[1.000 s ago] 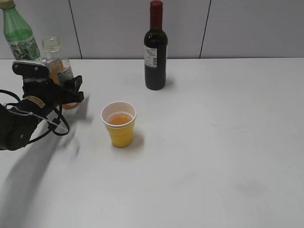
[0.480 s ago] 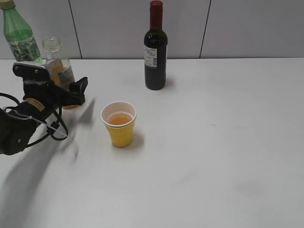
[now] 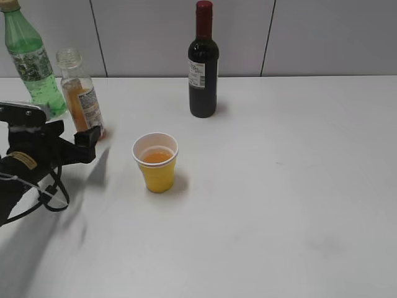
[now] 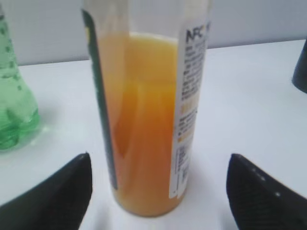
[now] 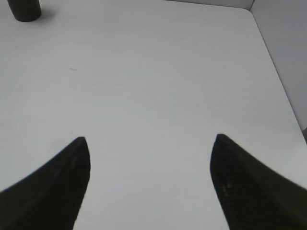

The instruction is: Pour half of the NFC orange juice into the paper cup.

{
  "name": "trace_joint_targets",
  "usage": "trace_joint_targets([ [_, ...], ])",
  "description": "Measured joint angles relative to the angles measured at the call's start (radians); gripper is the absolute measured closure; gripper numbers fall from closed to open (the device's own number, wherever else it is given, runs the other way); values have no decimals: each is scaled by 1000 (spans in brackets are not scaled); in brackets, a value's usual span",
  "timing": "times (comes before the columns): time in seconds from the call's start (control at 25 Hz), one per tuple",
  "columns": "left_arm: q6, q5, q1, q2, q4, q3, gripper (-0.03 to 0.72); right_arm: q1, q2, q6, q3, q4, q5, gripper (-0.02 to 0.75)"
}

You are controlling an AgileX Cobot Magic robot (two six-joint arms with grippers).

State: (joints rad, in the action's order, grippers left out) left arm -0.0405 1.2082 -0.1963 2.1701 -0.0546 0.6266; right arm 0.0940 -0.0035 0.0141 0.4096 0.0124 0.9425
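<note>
The NFC orange juice bottle (image 3: 82, 99) stands upright and uncapped at the back left of the table, about half full. In the left wrist view the bottle (image 4: 144, 124) stands just beyond the jaws, apart from both fingers. The yellow paper cup (image 3: 156, 162) stands right of it and holds orange juice. My left gripper (image 3: 77, 143) is open and empty, low over the table just in front of the bottle; it also shows in the left wrist view (image 4: 158, 184). My right gripper (image 5: 149, 163) is open and empty over bare table; it is out of the exterior view.
A green plastic bottle (image 3: 30, 59) stands behind and left of the juice bottle, also showing in the left wrist view (image 4: 14, 110). A dark wine bottle with a red cap (image 3: 203, 65) stands at the back middle. The white table (image 3: 279, 186) reaches a grey wall behind.
My left gripper has let go of the juice bottle and drawn back toward the front left. The bottle stays standing where it was set.
</note>
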Motion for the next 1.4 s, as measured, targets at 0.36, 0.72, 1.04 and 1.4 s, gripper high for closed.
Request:
trace_joint_targets([
  [0.36, -78, 0, 0, -236, -104, -150, 34, 0, 0, 0, 0, 0, 0, 146],
  [0.72, -139, -378, 15, -581, -182, -155, 55, 0, 0, 0, 0, 0, 0, 146],
  [1.04, -170, -901, 110, -778, -153, -90, 64, 0, 0, 0, 0, 0, 0, 146],
  [1.4, -177, -1487, 159, -809, -108, 148, 87, 0, 0, 0, 0, 0, 0, 146],
])
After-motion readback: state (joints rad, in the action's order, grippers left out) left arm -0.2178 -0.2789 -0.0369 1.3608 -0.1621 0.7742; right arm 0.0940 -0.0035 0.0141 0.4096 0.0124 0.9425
